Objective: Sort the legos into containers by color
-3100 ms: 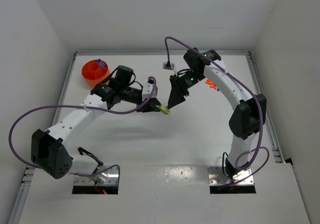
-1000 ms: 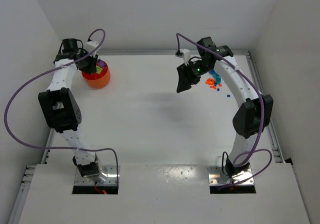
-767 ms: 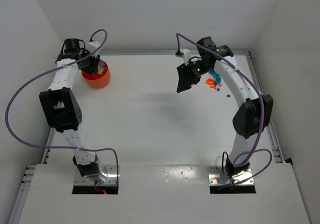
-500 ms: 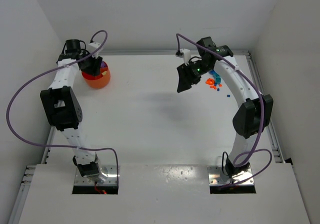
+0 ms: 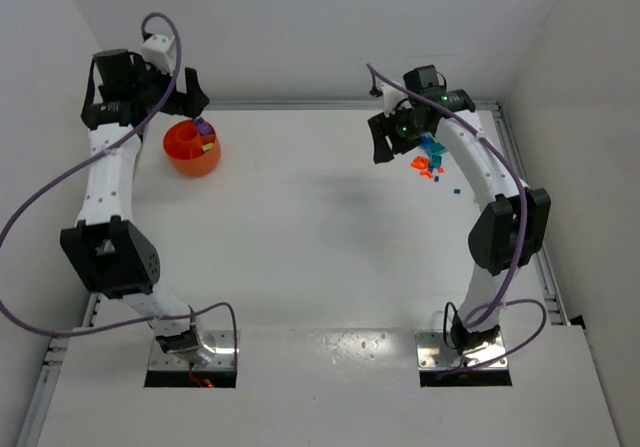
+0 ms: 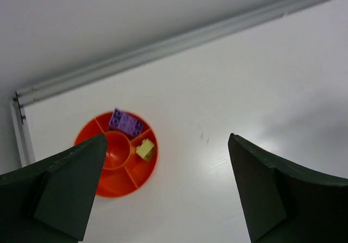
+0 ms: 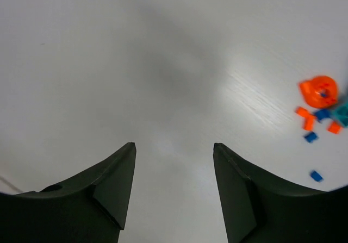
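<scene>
**Left gripper** (image 5: 178,102): it hangs above the far-left corner of the table (image 5: 300,247), over the orange bowl (image 5: 185,157). The jaws are spread wide and grip nothing. The overhead view hides the gap. The left wrist view shows it plainly, with one of the fingers (image 6: 54,191) at each side of the picture and the bowl on the table between them.

**Bowl contents:** from overhead, only two specks of color show at the bowl's far and right sides. The left wrist view shows compartments set around a round center well. The purple brick (image 6: 125,123) lies in the far compartment. The yellow-green brick (image 6: 144,149) lies in the compartment to its right.

**Right gripper** (image 5: 383,145): it sits over the far-right part of the table, just left of the loose legos (image 5: 428,162). The jaws are apart and empty, and the right wrist view shows bare table between them.

**Loose legos:** overhead they read as one small cluster. The right wrist view separates them into a round orange piece (image 7: 319,91), small orange bricks (image 7: 307,118), blue bricks (image 7: 311,137), and a teal piece at the picture's right edge.
</scene>
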`<state>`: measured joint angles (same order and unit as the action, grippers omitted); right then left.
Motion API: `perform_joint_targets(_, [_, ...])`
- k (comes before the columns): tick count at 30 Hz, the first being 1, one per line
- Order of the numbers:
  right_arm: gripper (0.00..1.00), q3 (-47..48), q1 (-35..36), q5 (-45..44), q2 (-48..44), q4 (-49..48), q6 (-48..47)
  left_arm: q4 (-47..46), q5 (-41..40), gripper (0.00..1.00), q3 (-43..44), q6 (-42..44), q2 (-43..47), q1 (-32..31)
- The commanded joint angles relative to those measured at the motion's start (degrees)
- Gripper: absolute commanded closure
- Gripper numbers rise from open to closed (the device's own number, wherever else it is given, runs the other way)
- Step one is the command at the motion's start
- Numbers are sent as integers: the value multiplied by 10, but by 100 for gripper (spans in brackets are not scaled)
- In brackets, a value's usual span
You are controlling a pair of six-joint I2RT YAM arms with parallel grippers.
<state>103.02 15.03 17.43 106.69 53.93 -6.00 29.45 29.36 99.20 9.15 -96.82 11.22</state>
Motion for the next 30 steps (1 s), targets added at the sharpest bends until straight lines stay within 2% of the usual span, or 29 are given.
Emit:
perform_joint_targets(1, [40, 49, -39, -105, 32, -41, 21, -108, 59, 0, -47, -128, 76, -6])
perform_joint_targets(5, [33, 127, -94, -156, 119, -59, 21, -115, 81, 0, -82, -136, 109, -30])
perform_joint_targets(7, [23, 172, -99, -184, 169, -69, 6, -115, 103, 0, -95, -136, 116, -36])
perform_joint_targets(8, [21, 200, -107, -194, 195, -69, -5, -100, 111, 0, -95, -136, 116, -36])
perform_joint_targets(9, [18, 253, -122, -201, 241, -61, -5, -85, 96, 0, -95, -136, 116, -42])
perform_joint_targets(10, [18, 268, -122, -201, 242, -61, -11, -72, 81, 0, -95, -136, 111, -42])
perform_joint_targets(12, [20, 285, -137, -215, 293, -83, -23, -39, 71, 0, -81, -110, 104, -57])
perform_joint_targets(18, [35, 350, -157, -209, 352, -97, -11, -39, 71, 0, -107, -99, 104, -73])
perform_joint_targets(25, [40, 358, -175, -195, 381, -134, -11, -39, 64, 0, -107, -105, 92, -97])
perform_joint_targets(30, [40, 321, -187, -183, 381, -174, -22, -39, 59, 0, -124, -105, 92, -103])
